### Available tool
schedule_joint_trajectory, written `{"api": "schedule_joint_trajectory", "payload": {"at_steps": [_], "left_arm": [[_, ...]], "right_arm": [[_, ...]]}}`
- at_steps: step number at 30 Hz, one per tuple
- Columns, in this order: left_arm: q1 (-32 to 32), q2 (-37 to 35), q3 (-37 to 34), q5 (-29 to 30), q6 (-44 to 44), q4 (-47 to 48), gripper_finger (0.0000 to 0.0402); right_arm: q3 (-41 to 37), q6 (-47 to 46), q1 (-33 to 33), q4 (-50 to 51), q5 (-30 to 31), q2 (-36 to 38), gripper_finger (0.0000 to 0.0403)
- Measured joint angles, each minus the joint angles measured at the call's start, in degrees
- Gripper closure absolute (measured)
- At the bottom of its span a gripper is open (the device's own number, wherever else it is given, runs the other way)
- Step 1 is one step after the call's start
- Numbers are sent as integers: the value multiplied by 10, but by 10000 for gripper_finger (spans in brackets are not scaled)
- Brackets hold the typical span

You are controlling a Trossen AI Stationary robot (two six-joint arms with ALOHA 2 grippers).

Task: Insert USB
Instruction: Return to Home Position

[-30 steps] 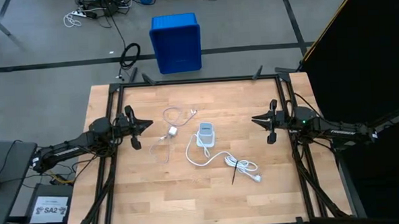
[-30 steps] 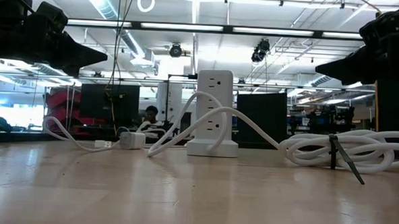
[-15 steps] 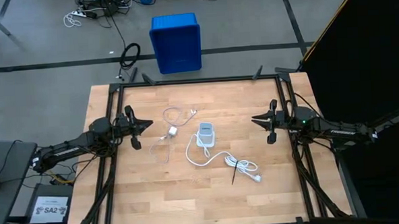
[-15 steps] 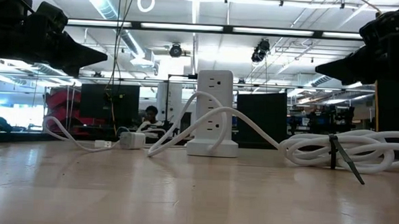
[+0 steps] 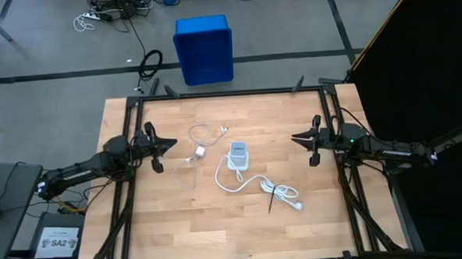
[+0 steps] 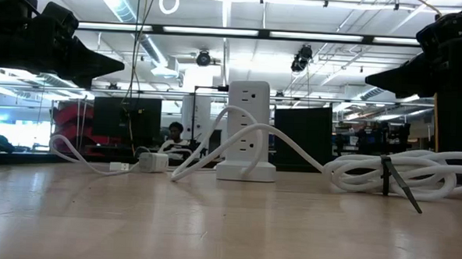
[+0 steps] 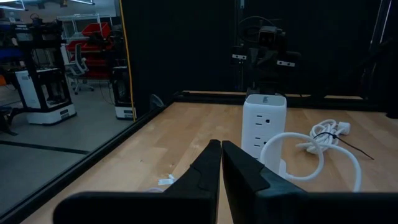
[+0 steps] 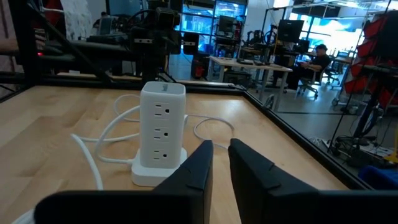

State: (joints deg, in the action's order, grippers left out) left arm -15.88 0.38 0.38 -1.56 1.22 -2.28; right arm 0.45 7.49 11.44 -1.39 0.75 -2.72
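The thin whitish USB cable (image 5: 194,139) lies loose on the wooden table, left of centre, running to a small white charger block (image 5: 200,152). It also shows in the low view (image 6: 81,160). A white power tower (image 5: 237,155) stands upright at the centre. My left gripper (image 5: 163,144) hovers above the table near its left edge, shut and empty, pointing toward the tower. My right gripper (image 5: 298,138) hovers near the right edge, fingers a narrow gap apart and empty, also facing the tower (image 8: 163,127).
The tower's thick white cord (image 5: 281,192), bundled with a black tie (image 6: 396,183), lies toward the near right of the tower. A blue bin (image 5: 203,49) stands on the floor beyond the far edge. Black frame rails (image 5: 229,93) border the table.
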Motion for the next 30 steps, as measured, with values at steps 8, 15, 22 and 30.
{"api": "schedule_joint_trajectory", "payload": {"at_steps": [8,15,22,30], "left_arm": [[0,0,0,0,0,0,402],[0,0,0,0,0,0,402],[0,0,0,0,0,0,402],[0,0,0,0,0,0,402]], "right_arm": [[0,0,0,0,0,0,361],[0,0,0,0,0,0,360],[0,0,0,0,0,0,372],[0,0,0,0,0,0,379]]}}
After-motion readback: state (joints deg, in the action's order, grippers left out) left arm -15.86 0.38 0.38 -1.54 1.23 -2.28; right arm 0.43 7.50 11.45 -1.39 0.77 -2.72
